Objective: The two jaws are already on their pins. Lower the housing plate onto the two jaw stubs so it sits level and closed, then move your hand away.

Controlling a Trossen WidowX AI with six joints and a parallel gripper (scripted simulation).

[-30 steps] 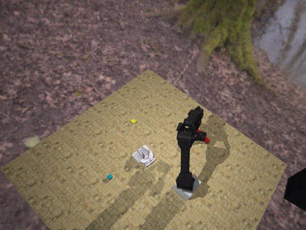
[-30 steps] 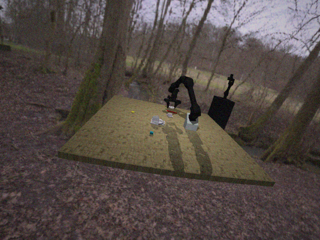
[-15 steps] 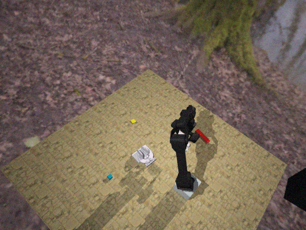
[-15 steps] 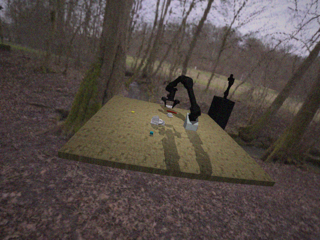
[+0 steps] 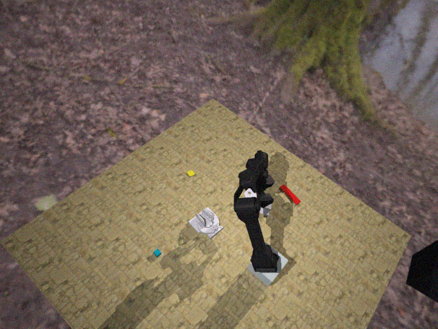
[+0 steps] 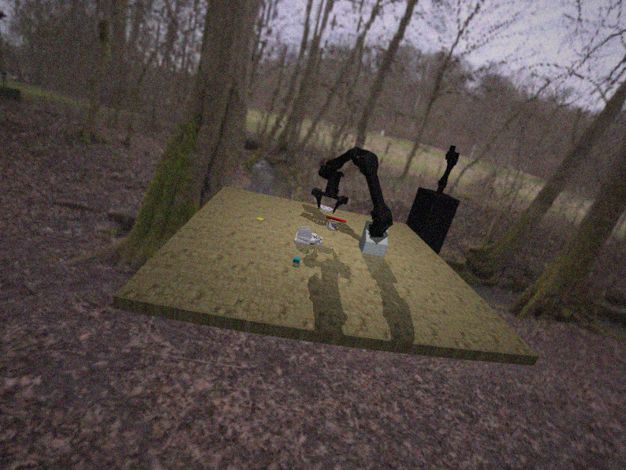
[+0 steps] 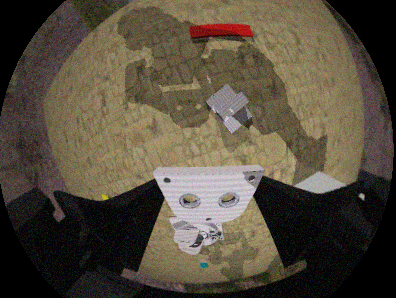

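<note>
My gripper (image 6: 326, 207) (image 7: 207, 178) is shut on the white housing plate (image 5: 251, 195) (image 6: 326, 208) (image 7: 175, 191), with one finger at each side edge. The plate has two large ringed holes and small corner holes. It hangs above the table, away from the white base with the jaws (image 5: 213, 226) (image 6: 305, 237) (image 7: 189, 241). In the top view that base lies left of the arm, with upright jaw pieces side by side on it. The stubs are too small to make out. The arm hides part of the plate in that view.
A small grey block-like stand (image 5: 266, 209) (image 6: 332, 225) (image 7: 226, 101) is near the hand. A red bar (image 5: 289, 194) (image 6: 336, 218) (image 7: 221, 31) lies beyond it. A yellow tile (image 5: 191, 173) (image 6: 259, 218) and a cyan cube (image 5: 157, 253) (image 6: 296, 261) lie farther off.
</note>
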